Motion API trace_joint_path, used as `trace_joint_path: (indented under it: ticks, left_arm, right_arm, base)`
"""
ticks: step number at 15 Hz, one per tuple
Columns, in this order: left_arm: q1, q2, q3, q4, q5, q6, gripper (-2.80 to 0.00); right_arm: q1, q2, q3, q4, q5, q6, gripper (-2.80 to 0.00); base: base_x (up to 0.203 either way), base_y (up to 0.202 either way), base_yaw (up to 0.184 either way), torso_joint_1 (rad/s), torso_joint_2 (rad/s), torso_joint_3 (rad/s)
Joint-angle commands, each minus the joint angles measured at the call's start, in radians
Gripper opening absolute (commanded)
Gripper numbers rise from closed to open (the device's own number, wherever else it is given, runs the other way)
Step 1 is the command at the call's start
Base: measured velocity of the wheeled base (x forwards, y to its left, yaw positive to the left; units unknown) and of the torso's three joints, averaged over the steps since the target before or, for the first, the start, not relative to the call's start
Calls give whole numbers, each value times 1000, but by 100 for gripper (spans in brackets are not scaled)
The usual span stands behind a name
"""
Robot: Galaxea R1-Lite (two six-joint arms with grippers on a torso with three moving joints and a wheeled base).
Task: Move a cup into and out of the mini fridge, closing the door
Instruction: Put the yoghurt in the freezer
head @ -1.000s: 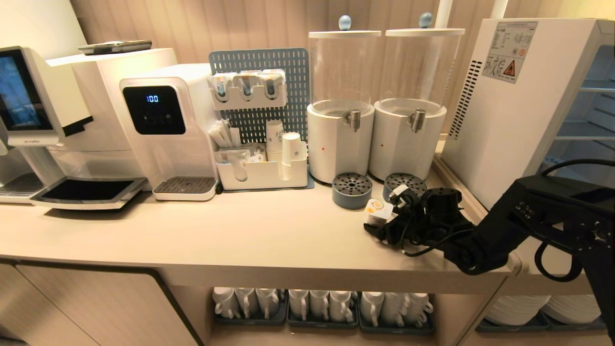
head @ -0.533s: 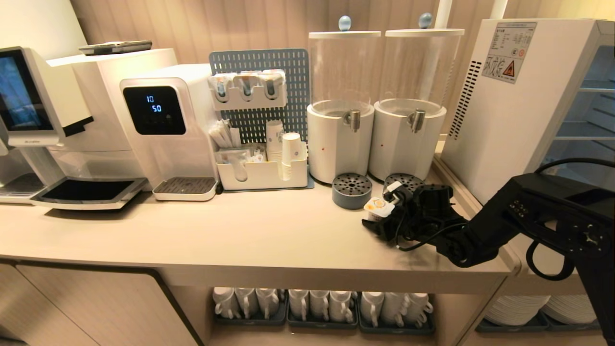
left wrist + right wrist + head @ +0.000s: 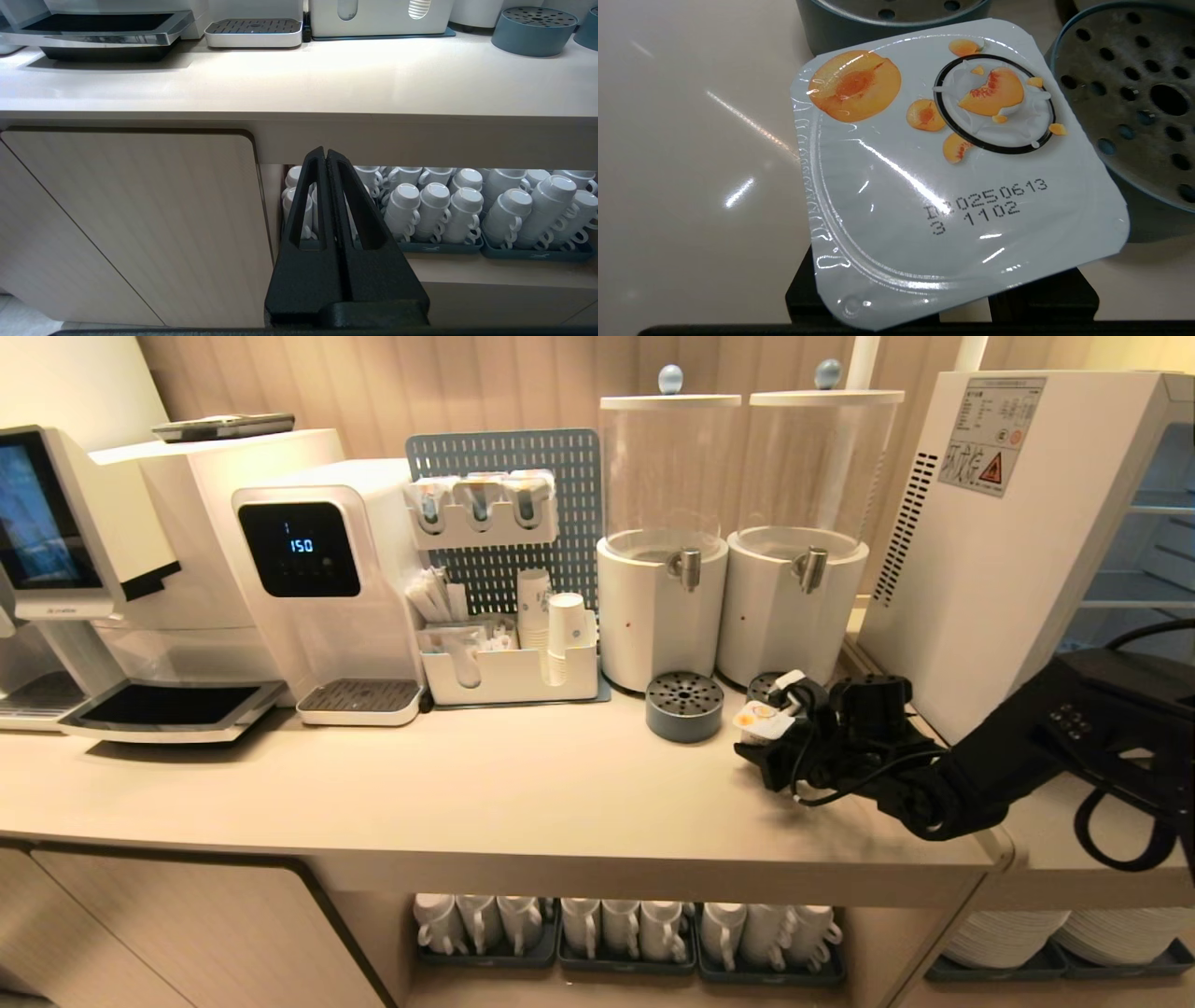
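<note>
Right wrist view: right pincer (image 3: 943, 298) clamps cup (image 3: 952, 177), lid stamped "20250613".

The black right end effector (image 3: 780, 733) reached out over the beige tabletop (image 3: 467, 793), its fingers around a small white cup with an orange-printed foil lid (image 3: 761, 721), held tilted. Just beyond it sat two round grey-blue perforated drip trays (image 3: 684, 706), below two white dispensers with clear cylinders (image 3: 667, 541). Beside it, toward the arm's side, stood the white boxy mini fridge (image 3: 990, 560), its shelves (image 3: 1144, 555) exposed.
</note>
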Motion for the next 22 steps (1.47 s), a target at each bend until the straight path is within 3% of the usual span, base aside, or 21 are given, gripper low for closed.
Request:
trace_joint_path:
  ticks: [1,4,8,13,17,20,22]
  left_arm:
    - [1,1,2,0,1,0,-280]
    - [1,1,2,0,1,0,-280]
    - [1,1,3,0,0,1,-280]
    - [1,1,2,0,0,1,-280]
    - [1,1,2,0,0,0,-280]
    - [1,1,3,0,0,0,-280]
    - [1,1,2,0,1,0,-280]
  right_arm:
    - [-14,-155,56,-5,5,2,-280]
    - [-37,-391,195,16,17,7,-280]
    - [-63,-794,391,141,55,9,-280]
    - [-182,-1353,469,532,142,20,-280]
    - [-250,-1767,536,791,129,51,-280]
    - [-248,-2027,573,993,115,81,-280]
    - [-243,-2202,596,1102,56,115,-280]
  base:
    - [0,0,0,0,0,0]
    - [0,0,0,0,0,0]
    - [0,0,0,0,0,0]
    - [0,0,0,0,0,0]
    - [0,0,0,0,0,0]
    - [0,0,0,0,0,0]
    - [0,0,0,0,0,0]
